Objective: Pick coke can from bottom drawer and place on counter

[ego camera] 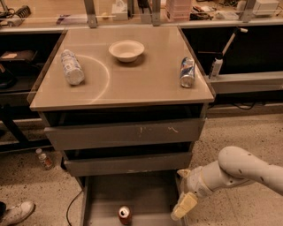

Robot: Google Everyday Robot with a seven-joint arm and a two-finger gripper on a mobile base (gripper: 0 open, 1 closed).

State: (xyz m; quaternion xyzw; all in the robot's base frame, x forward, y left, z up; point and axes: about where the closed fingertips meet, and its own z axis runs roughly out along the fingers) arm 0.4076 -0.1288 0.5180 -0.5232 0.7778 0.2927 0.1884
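1. Coke can [124,215], upright on the bare floor of the bottom drawer [137,190], near its front edge; drawer pulled out.
2. Gripper [180,195] at 3 o'clock of the can, over the drawer's right wall, apart from the can; apparently spread wide, nothing held. White arm [241,170] off toward 3 o'clock.
3. White shoe [15,212] on the speckled floor at 9 o'clock of the can, well apart.
4. Small bottle [44,158] on the floor farther back, at 10 o'clock of the can.
5. Two grey drawers [126,132] above the open one, both closed.
6. Counter [146,84] on top: clear bottle [72,67] on its side at 9 o'clock, blue-and-silver can [187,72] at 3 o'clock, white bowl [126,50] at 12 o'clock.
7. Cluttered bench [44,9] behind, at the far edge.
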